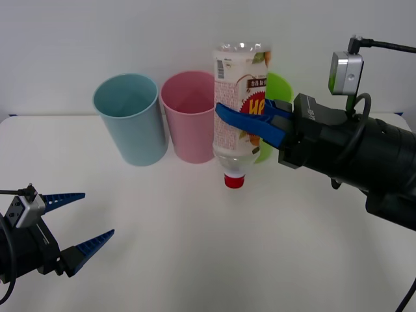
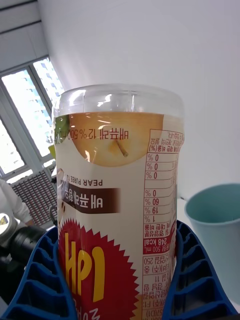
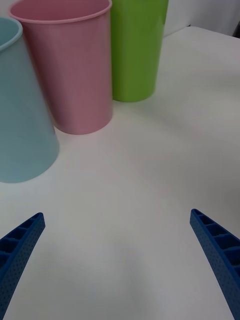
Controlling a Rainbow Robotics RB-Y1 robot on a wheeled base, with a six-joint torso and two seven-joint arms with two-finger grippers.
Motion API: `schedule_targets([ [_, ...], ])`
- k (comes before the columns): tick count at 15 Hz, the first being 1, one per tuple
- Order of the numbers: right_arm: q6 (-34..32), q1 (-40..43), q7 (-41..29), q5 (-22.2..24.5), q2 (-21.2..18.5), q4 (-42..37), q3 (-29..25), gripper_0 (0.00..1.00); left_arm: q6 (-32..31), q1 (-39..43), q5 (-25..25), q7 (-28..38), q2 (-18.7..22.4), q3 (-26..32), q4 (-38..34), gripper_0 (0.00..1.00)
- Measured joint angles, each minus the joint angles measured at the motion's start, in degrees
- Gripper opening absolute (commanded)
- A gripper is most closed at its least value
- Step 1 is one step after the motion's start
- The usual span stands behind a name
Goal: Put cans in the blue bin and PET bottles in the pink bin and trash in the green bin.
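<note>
The PET bottle (image 1: pixel 240 110) is shown held upside down, its long axis near vertical, the red screw cap (image 1: pixel 234 181) pointing down at the white table (image 1: pixel 214 253) and the clear base uppermost. It is carried above the tabletop, in front of the gap between the pink bin (image 1: pixel 188 117) and the green bin (image 1: pixel 276 97), and part of the green bin is hidden behind it. The label is seen inverted in the right wrist view (image 2: pixel 117 210), with its printed letters upside down. The three bins are set upright in a row along the far side of the table, the blue bin (image 1: pixel 130 120) on the left, the pink one just beside it, the green one next. The right gripper (image 1: pixel 250 120) is extended from the right, roughly level, and its blue ribbed fingers (image 1: pixel 244 120) are closed across the middle of the bottle, one on each side of the label. The left gripper (image 1: pixel 75 224) is held low near the front left of the table, well apart from the bins, with its fingers (image 3: pixel 20 245) spread wide and nothing between them.
</note>
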Motion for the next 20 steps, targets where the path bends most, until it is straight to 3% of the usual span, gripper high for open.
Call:
schedule_targets([
  [3, 12.82, -5.58, 0.27, 1.61, -0.06, 3.44, 5.13, 0.0, 0.0, 0.0, 0.0, 0.0, 0.0, 0.0, 0.0, 1.0],
  [7, 27.24, -13.58, -0.09, 10.18, -0.01, 10.23, 10.71, 0.0, 0.0, 0.0, 0.0, 0.0, 0.0, 0.0, 0.0, 1.0],
  [9, 30.5, -18.02, -0.21, 14.05, 0.01, 15.3, 12.24, 0.0, 0.0, 0.0, 0.0, 0.0, 0.0, 0.0, 0.0, 1.0],
  [14, 35.99, -26.65, 0.59, 17.76, 0.19, 25.45, 15.29, 0.0, 0.0, 0.0, 0.0, 0.0, 0.0, 0.0, 0.0, 1.0],
  [16, 37.58, -29.61, 1.17, 19.12, 1.38, 29.72, 15.73, 0.0, 0.0, 0.0, 0.0, 0.0, 0.0, 0.0, 0.0, 1.0],
  [20, 40.24, -34.44, 1.69, 26.08, 4.88, 38.8, 15.76, 0.0, 0.0, 0.0, 0.0, 0.0, 0.0, 0.0, 0.0, 1.0],
])
